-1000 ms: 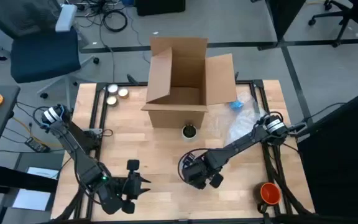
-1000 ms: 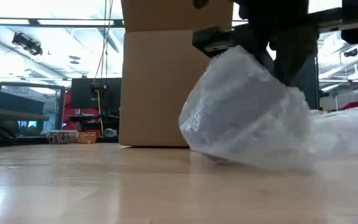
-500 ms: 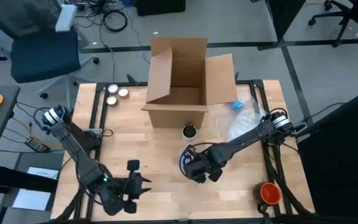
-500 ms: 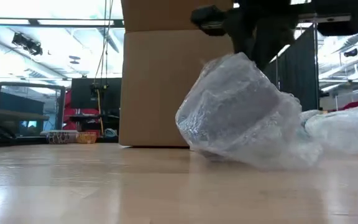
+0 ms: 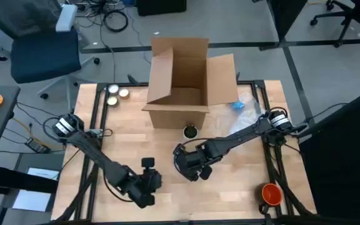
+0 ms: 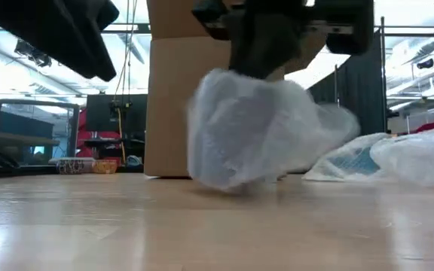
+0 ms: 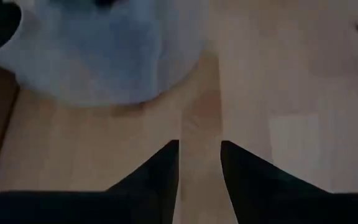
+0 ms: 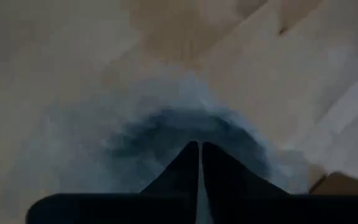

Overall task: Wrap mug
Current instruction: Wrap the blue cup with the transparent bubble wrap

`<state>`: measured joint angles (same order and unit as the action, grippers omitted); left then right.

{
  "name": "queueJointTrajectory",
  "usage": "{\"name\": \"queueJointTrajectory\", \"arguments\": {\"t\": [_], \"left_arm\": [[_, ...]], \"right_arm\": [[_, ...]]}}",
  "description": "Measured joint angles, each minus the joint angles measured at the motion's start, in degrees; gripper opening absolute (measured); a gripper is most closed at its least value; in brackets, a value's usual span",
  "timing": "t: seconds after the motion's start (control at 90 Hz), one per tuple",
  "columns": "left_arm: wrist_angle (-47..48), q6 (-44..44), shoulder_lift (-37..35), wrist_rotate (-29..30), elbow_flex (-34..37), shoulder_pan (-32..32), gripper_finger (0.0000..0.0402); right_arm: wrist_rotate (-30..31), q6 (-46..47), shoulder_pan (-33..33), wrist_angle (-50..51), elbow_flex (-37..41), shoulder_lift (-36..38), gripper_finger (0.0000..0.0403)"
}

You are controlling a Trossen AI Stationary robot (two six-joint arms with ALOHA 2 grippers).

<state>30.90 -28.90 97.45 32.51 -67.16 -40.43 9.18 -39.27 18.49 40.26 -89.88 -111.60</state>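
Note:
A bundle of clear bubble wrap (image 6: 255,132) stands on the wooden table in front of the cardboard box (image 5: 186,81). A dark shape that I take for the mug (image 8: 166,134) shows through the wrap. My right gripper (image 5: 189,165) is above the bundle, shut on its wrap. My left gripper (image 5: 155,181) hovers open just to the bundle's near left, fingers (image 7: 169,171) pointing toward the bundle (image 7: 104,50) without touching it. My right gripper pinches the bubble wrap at the top of the bundle (image 8: 194,134) between its two fingers, which come from above and point down. The bundle hangs below the fingers, its underside (image 6: 232,184) at the table top; whether it touches, I cannot tell.
A small dark round object (image 5: 190,131) sits in front of the box. Loose bubble wrap (image 5: 242,122) lies at the right, an orange object (image 5: 270,194) at the near right corner, and two tins (image 5: 114,92) at the far left.
My right gripper has gone toward the table's left edge, taking the wrapped bundle along, and the wrap's loose tail has drawn in. My left gripper has swung toward the right, close to the bundle.

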Motion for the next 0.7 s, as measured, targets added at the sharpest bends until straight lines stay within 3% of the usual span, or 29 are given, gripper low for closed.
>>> {"name": "queueJointTrajectory", "arguments": {"t": [0.278,0.567,0.7], "left_arm": [[2.4,0.82,0.06,-0.54,0.0,0.68,0.0105],[3.99,-0.67,-0.13,-0.19,0.0,0.68,0.0105],[3.97,-1.38,-0.13,-0.19,0.0,0.53,0.0105]], "right_arm": [[-1.14,0.59,-1.31,-2.4,-0.01,-1.75,0.0],[9.69,3.59,-0.19,-4.52,-0.07,0.82,0.0],[9.32,9.82,-0.63,-5.23,-0.06,0.19,0.0]]}}
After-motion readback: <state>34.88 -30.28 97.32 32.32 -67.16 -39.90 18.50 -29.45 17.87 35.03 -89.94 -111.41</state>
